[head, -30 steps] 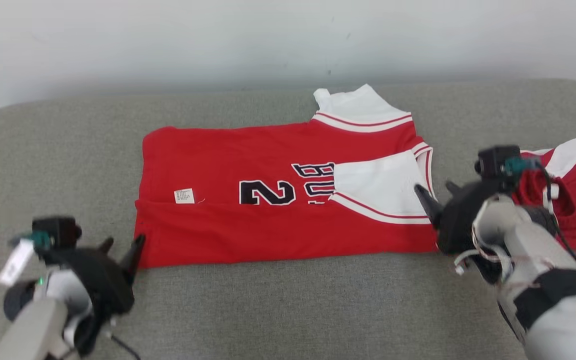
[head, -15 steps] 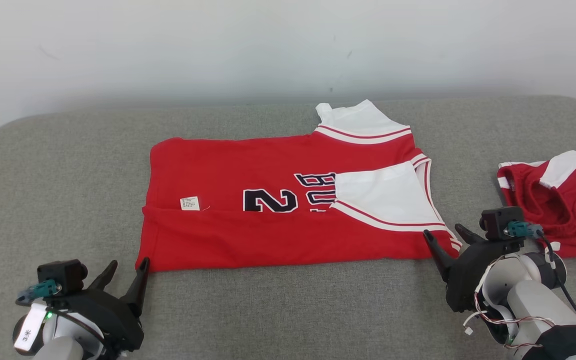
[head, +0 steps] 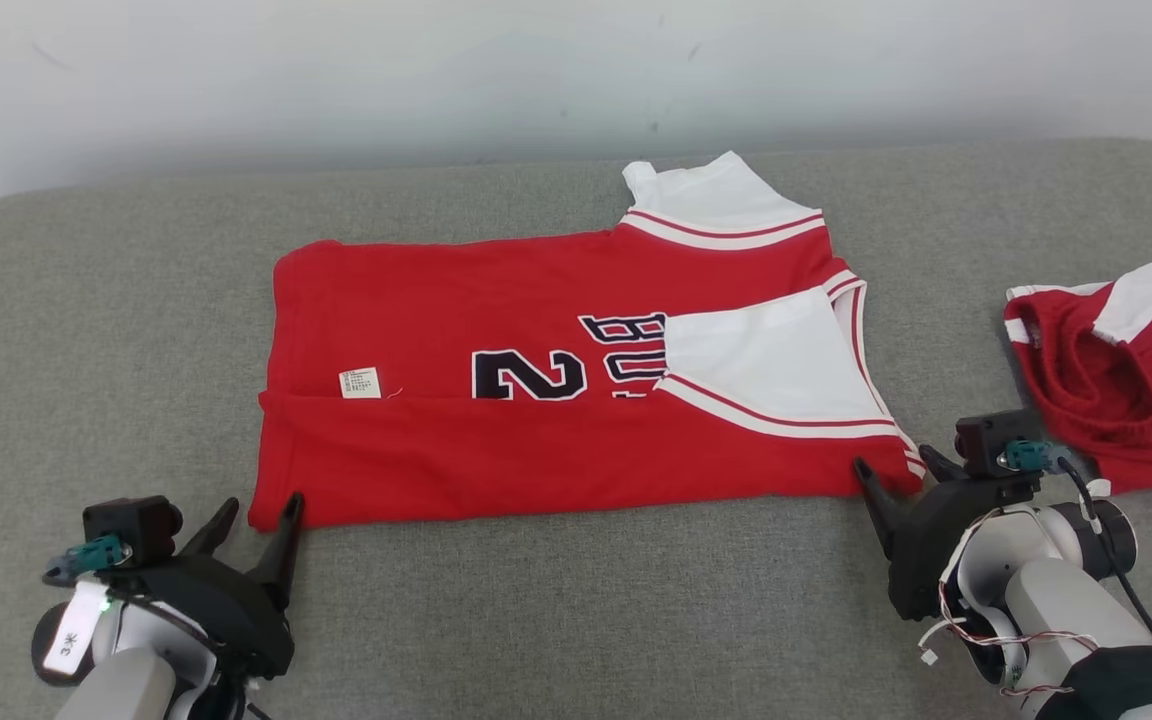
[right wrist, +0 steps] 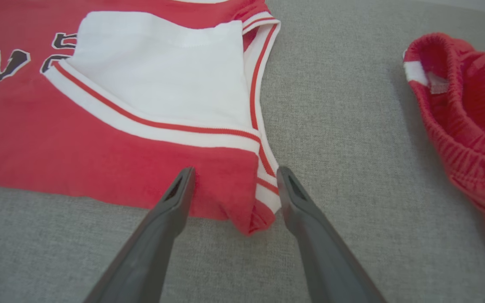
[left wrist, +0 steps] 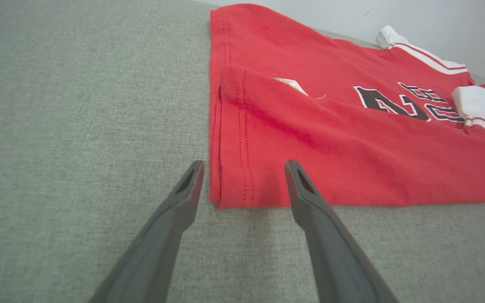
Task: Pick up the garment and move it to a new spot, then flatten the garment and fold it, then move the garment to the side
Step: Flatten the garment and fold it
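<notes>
Garment: the red jersey lies flat mid-cushion, hem toward the robot's left, white-trimmed shoulders toward its right, near long edge turned up over the front.
Left gripper: jaws spread wide, empty, straddling the near hem corner.
Right gripper: jaws spread wide, empty, straddling the near shoulder corner, which curls up slightly.
Step in hand: likely pinching both near corners for the next fold.
Doing it well: catch both layers at each corner, close together, lift evenly, keep the edge taut.
Around: crumpled red shorts lie beside the right arm, apart from the jersey.
In the way: nothing between the tips and the cloth; the shorts crowd the right arm's swing.
</notes>
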Controlling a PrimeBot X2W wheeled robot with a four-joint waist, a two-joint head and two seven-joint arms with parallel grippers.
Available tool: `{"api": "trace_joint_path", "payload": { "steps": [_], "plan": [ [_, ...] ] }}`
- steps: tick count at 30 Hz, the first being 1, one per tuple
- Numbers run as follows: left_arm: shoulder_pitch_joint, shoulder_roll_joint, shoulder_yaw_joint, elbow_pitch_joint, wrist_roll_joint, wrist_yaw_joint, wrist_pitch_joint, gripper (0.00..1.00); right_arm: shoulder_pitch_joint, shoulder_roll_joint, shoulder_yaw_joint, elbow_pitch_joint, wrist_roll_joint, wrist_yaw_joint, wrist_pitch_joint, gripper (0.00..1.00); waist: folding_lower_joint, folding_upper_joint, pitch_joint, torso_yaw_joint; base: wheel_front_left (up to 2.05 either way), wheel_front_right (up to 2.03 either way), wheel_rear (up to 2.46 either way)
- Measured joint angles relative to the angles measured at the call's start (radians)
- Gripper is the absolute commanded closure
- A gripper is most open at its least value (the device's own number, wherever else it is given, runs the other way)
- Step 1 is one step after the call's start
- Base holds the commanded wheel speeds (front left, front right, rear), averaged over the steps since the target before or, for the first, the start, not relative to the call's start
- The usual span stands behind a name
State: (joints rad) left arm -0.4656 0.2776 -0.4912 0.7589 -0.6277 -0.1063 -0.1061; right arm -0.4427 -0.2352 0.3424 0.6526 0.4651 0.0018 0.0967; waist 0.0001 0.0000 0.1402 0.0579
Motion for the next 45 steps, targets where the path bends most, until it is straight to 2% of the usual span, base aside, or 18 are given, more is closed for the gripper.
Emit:
{"api": "trace_joint_path", "payload": {
  "steps": [9, 10, 11, 12, 13, 14, 22, 30, 36, 45],
  "plan": [
    [-0.026, -0.019, -0.008, 0.079, -0.005, -0.001, 0.022, 0.00, -0.008, 0.006, 0.020, 0.029, -0.010, -0.012, 0.022, 0.00, 0.0000, 0.0000, 0.021, 0.002, 0.00, 0.00, 0.00],
    [-0.032, -0.022, -0.007, 0.088, -0.007, -0.009, 0.023, 0.00, -0.011, 0.008, 0.021, 0.030, -0.010, -0.012, 0.026, 0.51, 0.0000, 0.0000, 0.022, 0.002, 0.00, 0.00, 0.00],
    [-0.037, -0.024, -0.008, 0.096, -0.011, -0.009, 0.029, 0.09, -0.015, 0.009, 0.023, 0.032, -0.010, -0.012, 0.027, 0.76, 0.0000, 0.0000, 0.022, 0.002, 0.00, 0.00, 0.00],
    [-0.037, -0.024, -0.010, 0.099, -0.011, -0.009, 0.031, 0.58, -0.017, 0.010, 0.025, 0.032, -0.010, -0.012, 0.027, 1.00, 0.0000, 0.0000, 0.022, 0.002, 0.00, 0.00, 0.00],
    [-0.037, -0.024, -0.011, 0.103, -0.012, -0.010, 0.028, 0.74, -0.018, 0.012, 0.029, 0.035, -0.010, -0.012, 0.028, 1.00, 0.0000, 0.0000, 0.022, 0.001, 0.00, 0.00, 0.00],
    [-0.037, -0.024, -0.012, 0.106, -0.012, -0.010, 0.027, 1.00, -0.018, 0.014, 0.029, 0.037, -0.010, -0.012, 0.028, 1.00, 0.0000, 0.0000, 0.021, -0.001, 0.00, 0.00, 0.00],
    [-0.037, -0.042, -0.031, 0.140, -0.014, -0.017, 0.023, 1.00, -0.014, 0.018, 0.023, 0.059, -0.005, -0.009, 0.026, 1.00, 0.0000, 0.0000, -0.002, 0.001, 0.00, 0.00, 0.00],
    [-0.005, -0.054, -0.037, 0.164, -0.030, -0.018, -0.004, 1.00, 0.051, 0.017, -0.011, 0.062, 0.044, 0.033, -0.007, 1.00, -0.0001, 0.0000, -0.073, 0.005, 0.00, 0.00, 0.00],
    [0.093, -0.047, -0.072, 0.160, -0.025, -0.019, -0.015, 1.00, 0.169, -0.001, -0.029, 0.018, 0.080, 0.057, -0.026, 1.00, -0.0001, 0.0000, -0.139, 0.005, 0.00, 0.00, 0.00],
    [0.203, -0.037, -0.099, 0.115, -0.023, -0.019, -0.033, 1.00, 0.367, -0.022, -0.056, -0.079, 0.119, 0.057, -0.053, 1.00, -0.0002, 0.0000, -0.207, 0.003, 0.00, 0.00, 0.00]
  ]
}}
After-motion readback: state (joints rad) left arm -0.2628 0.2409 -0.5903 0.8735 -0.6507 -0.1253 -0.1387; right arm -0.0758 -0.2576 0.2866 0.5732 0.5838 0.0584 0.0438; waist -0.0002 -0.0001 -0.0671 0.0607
